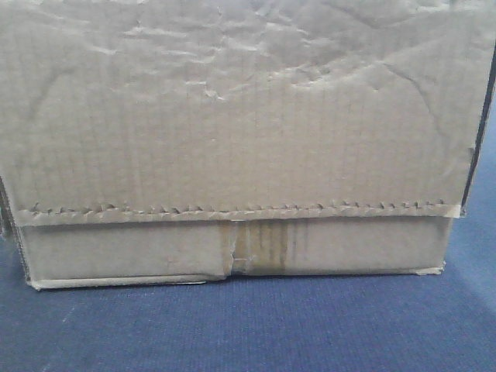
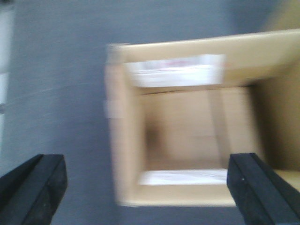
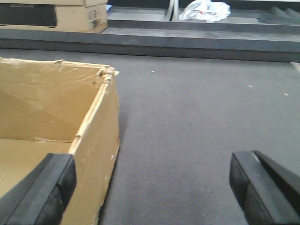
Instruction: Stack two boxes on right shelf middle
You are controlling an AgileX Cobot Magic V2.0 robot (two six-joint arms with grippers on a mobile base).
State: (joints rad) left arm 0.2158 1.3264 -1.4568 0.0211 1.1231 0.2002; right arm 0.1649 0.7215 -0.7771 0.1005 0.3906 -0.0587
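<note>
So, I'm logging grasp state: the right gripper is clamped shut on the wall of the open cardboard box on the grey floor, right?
No: the right gripper is open, fingers spread wide, one on each side of that wall. The right wrist view shows it. The cardboard box is open and stands on the grey floor.

Grey carpeted floor (image 3: 197,117); dark raised ledge (image 3: 197,41) behind.

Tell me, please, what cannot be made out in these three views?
Front view: the cardboard box fills the frame, top cut off, hiding whatever is behind.
Left wrist view: motion blur makes the white label on the open box unreadable.
Right wrist view: the brown box is cut off left and below, most of its inside out of frame.
</note>
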